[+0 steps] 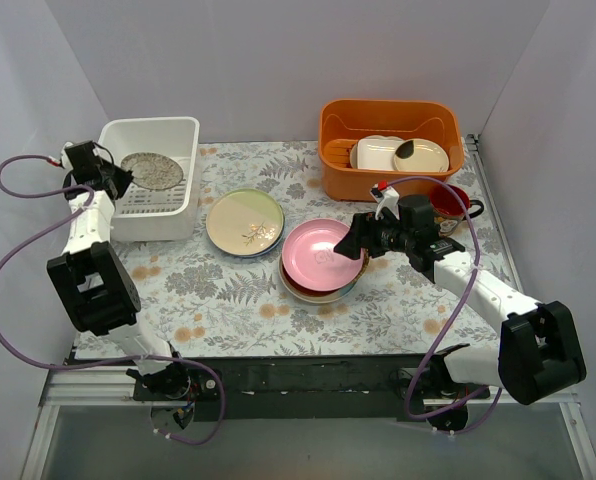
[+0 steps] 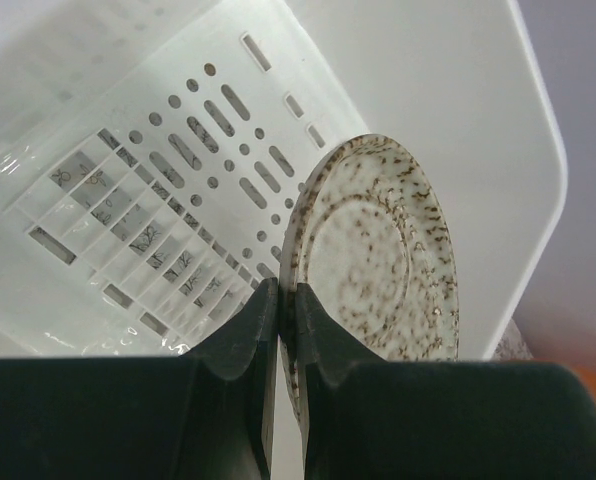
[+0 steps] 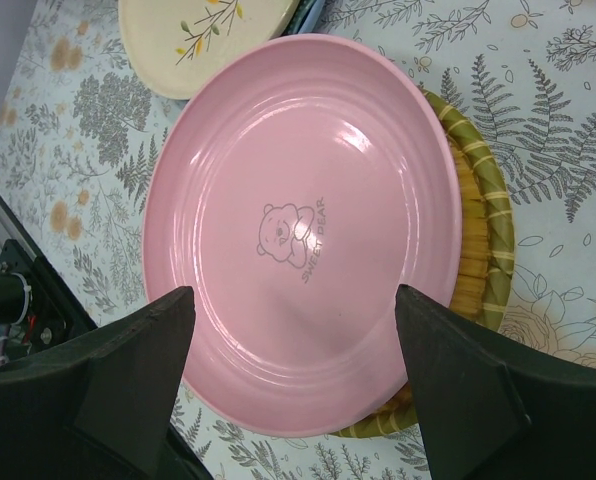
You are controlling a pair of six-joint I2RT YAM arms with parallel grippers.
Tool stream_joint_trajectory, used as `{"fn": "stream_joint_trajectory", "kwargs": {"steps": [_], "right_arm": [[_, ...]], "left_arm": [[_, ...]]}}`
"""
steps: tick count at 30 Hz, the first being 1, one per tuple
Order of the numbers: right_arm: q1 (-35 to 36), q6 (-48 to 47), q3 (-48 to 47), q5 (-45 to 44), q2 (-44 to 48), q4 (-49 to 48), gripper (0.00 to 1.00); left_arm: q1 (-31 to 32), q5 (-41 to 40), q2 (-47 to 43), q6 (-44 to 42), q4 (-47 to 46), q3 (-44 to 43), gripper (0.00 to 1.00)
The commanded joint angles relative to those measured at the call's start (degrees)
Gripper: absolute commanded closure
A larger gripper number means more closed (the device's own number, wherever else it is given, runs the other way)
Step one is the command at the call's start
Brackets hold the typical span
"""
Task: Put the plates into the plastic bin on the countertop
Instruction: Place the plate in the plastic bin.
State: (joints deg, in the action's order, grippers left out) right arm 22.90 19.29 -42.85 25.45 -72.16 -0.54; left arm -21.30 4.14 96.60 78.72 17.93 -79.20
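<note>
- Plates lay nearest in a stack: a glossy pink round plate (image 3: 298, 230) with ringed ridges and a small bear print sat on top of a yellow woven-look round plate (image 3: 478, 230). A darker brownish rim (image 1: 318, 294) showed under both from above.
- The right gripper (image 3: 293, 340) hung just over the pink plate's right edge, its black fingers (image 3: 138, 370) spread wide and touching nothing.
- Just left of the stack and further back, a smooth cream-green round plate with a leaf sprig (image 1: 244, 221) rested on a teal-blue plate (image 1: 240, 250), only its rim showing.
- That made six plates: three stacked, two paired, one held.
- At far left, the left gripper (image 2: 288, 300) pinched the rim of a speckled silvery-white round plate (image 2: 378, 260), held on edge inside the white rectangular plastic bin (image 2: 458, 80), above its slotted bottom.
- At far right stood an orange plastic tub (image 1: 338, 125) holding cream rectangular dishes (image 1: 383, 152), with a red mug (image 1: 453, 200) beside it.
- Everything sat on one flat countertop printed with grey ferns and orange flowers (image 1: 228, 300), enclosed by plain pale walls (image 1: 278, 60).
</note>
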Motion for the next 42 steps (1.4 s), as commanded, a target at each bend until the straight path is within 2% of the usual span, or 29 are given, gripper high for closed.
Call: {"fn": "stream_joint_trajectory", "kwargs": {"steps": [1, 10, 24, 29, 42], "right_arm": [[-0.1, -0.3, -0.6, 0.7, -0.1, -2.3, 0.12], [-0.1, -0.1, 0.0, 0.9, -0.1, -2.7, 0.12], [-0.1, 0.3, 0.7, 1.4, -0.2, -3.4, 0.12], [-0.1, 0.3, 1.1, 1.3, 0.0, -3.5, 0.12], [-0.1, 0.2, 0.9, 1.0, 0.0, -3.5, 0.12]], "left_arm": [[-0.3, -0.4, 1.0, -0.4, -2.7, -3.5, 1.00], [0.0, -0.3, 7.8, -2.9, 0.2, -9.7, 1.00], [3.8, -7.4, 13.4, -8.8, 2.6, -15.7, 1.00], [4.9, -7.4, 16.8, -10.2, 5.5, -21.4, 1.00], [5.5, -8.0, 20.3, -12.3, 7.6, -24.1, 1.00]]}}
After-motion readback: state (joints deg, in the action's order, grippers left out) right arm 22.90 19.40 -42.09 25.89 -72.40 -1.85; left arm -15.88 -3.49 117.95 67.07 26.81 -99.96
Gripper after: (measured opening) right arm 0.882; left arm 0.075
